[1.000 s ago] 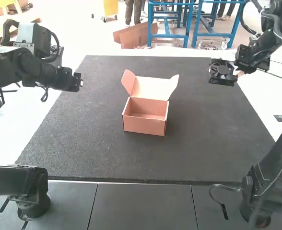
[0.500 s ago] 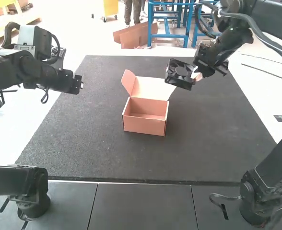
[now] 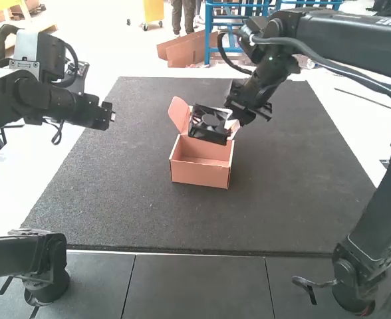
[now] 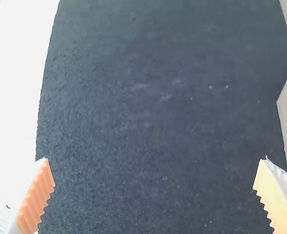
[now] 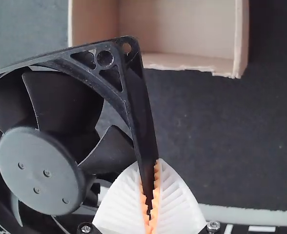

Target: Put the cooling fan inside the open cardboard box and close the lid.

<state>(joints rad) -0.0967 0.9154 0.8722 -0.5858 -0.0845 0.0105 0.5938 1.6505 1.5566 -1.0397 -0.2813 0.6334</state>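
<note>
The right claw (image 3: 233, 123) is clamped tight on one thin edge of the cooling fan (image 3: 207, 124). From the right wrist I can see its orange pads (image 5: 156, 183) bite the fan's black frame from both sides, so the fan sticks out to the side of the claw like a flag. That grip leaves the fan's wide face free. I think this helps it go down into the cardboard box (image 3: 201, 171) without the claw getting in the way.

The fan is up in the air, tilted, over the back part of the box's open top. It is not inside yet. The lid (image 3: 180, 113) stands up at the back, so the hole is open for the fan.

The left claw (image 3: 108, 115) hangs over the black mat (image 3: 109, 193), well apart from the box. Its two fingers (image 4: 35, 197) are wide apart and hold nothing. I guess it is parked there so it does not bump the other arm. It may help fold the lid down later.

The box sits in the middle of the mat, where both arms can reach it.
</note>
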